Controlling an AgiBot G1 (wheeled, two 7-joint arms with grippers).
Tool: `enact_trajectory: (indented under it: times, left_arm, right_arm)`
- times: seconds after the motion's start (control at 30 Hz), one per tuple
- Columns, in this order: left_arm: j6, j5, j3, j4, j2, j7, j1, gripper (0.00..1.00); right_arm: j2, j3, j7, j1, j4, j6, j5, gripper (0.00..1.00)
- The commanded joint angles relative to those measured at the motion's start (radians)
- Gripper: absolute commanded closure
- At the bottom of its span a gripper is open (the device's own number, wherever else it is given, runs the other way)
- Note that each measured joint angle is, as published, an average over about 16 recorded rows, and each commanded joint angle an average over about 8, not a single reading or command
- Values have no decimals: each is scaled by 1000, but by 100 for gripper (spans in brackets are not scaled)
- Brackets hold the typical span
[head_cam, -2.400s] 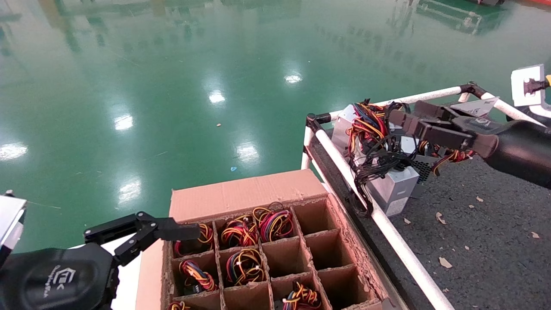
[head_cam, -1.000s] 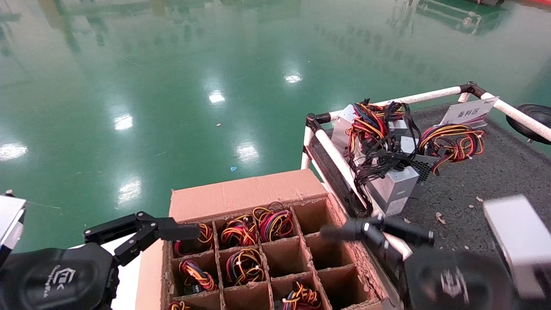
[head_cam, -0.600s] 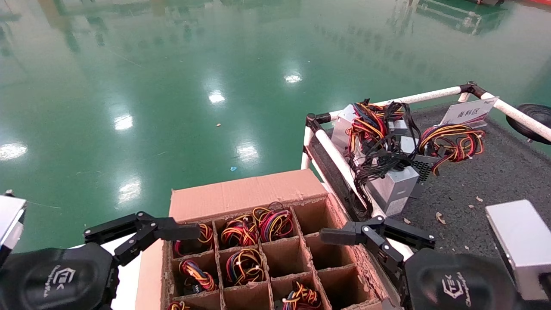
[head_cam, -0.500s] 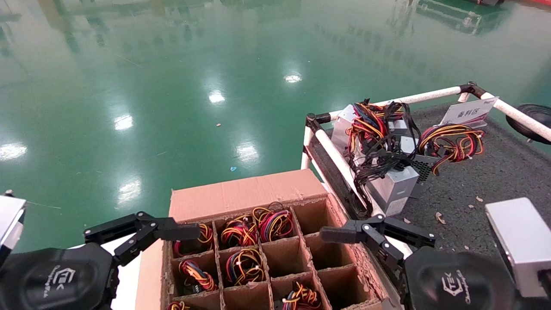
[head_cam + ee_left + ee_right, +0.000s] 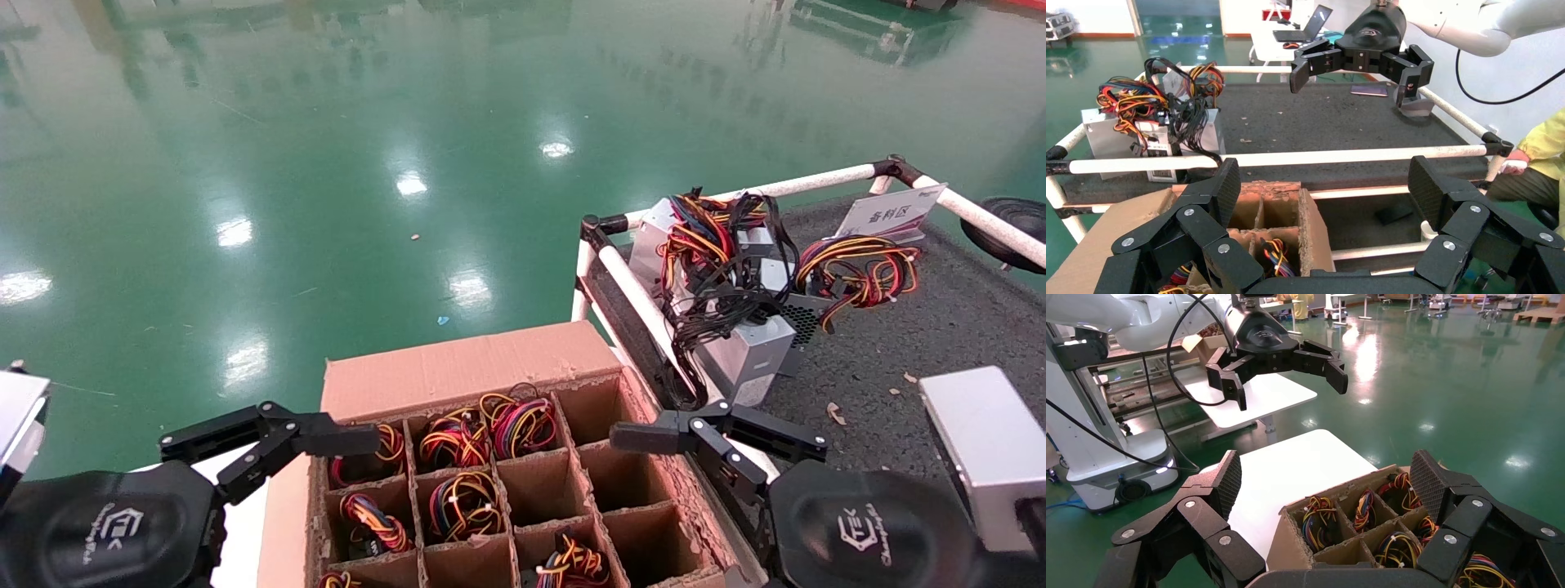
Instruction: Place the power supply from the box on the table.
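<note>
We see the power supply [image 5: 748, 347] with black cables resting on the worktop [image 5: 915, 343] near its white rail, among units with coloured wires. Our right end effector [image 5: 717, 434] hangs with fingers apart and empty over the right edge of the box [image 5: 458, 371]. Our left end effector [image 5: 274, 437] sits parked at the box's left edge, fingers also apart.
</note>
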Motion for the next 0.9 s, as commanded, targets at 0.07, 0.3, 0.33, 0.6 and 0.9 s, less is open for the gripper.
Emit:
enact_trajectory:
  times: [0.07,0.3,0.33,0.6,0.9]
  left_arm:
    - [0,0,0,0,0,0,0,0]
    - [0,0,0,0,0,0,0,0]
    - [0,0,0,0,0,0,0,0]
    - [0,0,0,0,0,0,0,0]
    - [0,0,0,0,0,0,0,0]
  right_arm:
    - [0,0,0,1,-2,0,0,0]
    - [-1,-1,0,2,-4,1,-1,0]
    - [-1,-1,-1,2,-4,1,-1,0]
    - [-1,-2,-1,2,-5,1,-2,0]
    - [-1,-2,-1,3,-6,1,-2,0]
